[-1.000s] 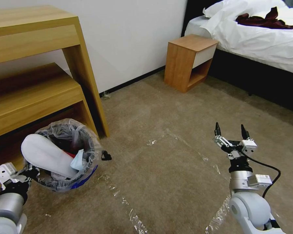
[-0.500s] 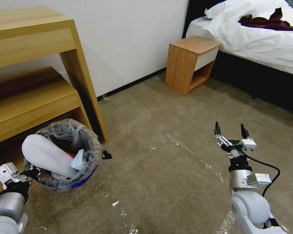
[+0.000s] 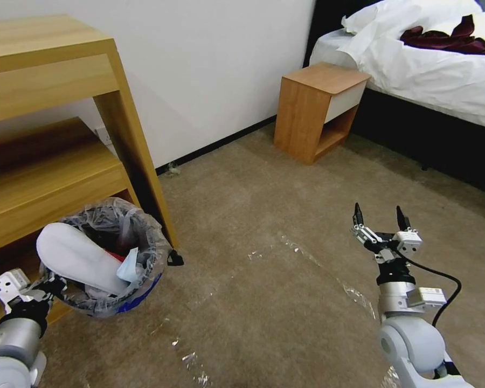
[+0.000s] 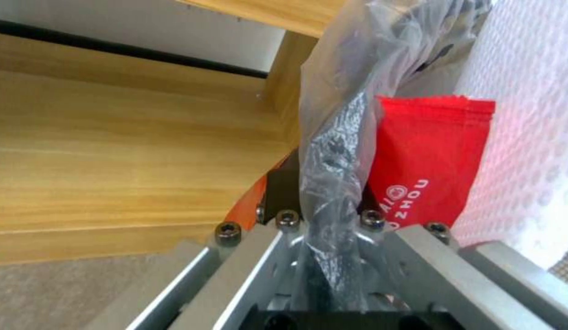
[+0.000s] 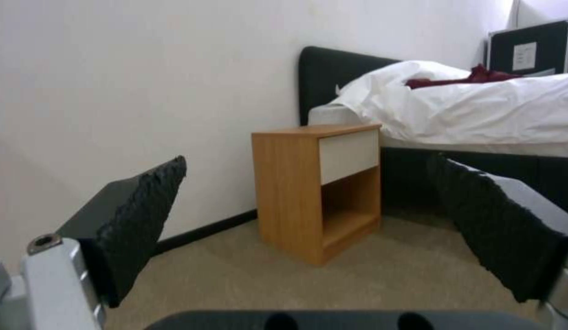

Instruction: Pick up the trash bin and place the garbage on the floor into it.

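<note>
Left side: the left gripper [image 3: 47, 284] sits low at the near rim of the trash bin [image 3: 140, 288], its fingers pressed together on the rim and on the crinkly clear plastic liner [image 4: 333, 151], which runs down between the metal jaw plates in the left wrist view. The bin is held tilted with its mouth toward the camera, just in front of the wooden desk [image 3: 48, 81] and beside the desk's leg; a blue patch of its outer wall shows at the lower edge. Inside lie a flat white slipper [image 3: 78, 261], which pokes out over the rim, a pale blue face mask [image 3: 128, 268], and a red wrapper [image 4: 428, 156] with white print, pressed against the slipper's dimpled white fabric. A small black object [image 3: 174, 259] sits at the right edge of the bin. Centre: beige carpet [image 3: 264, 178] bearing strips of clear tape or film [image 3: 355, 293], with a small bit of debris [image 3: 171, 170] at the wall's base. Right side: the right gripper [image 3: 378, 220] is raised above the carpet, well apart from the bin, its black ribbed fingers [image 5: 137, 215] spread wide and holding nothing. Beyond it stand a wooden nightstand [image 3: 318, 108] and a bed [image 3: 442, 70] with white linen and a dark red cloth [image 3: 447, 39].
</note>
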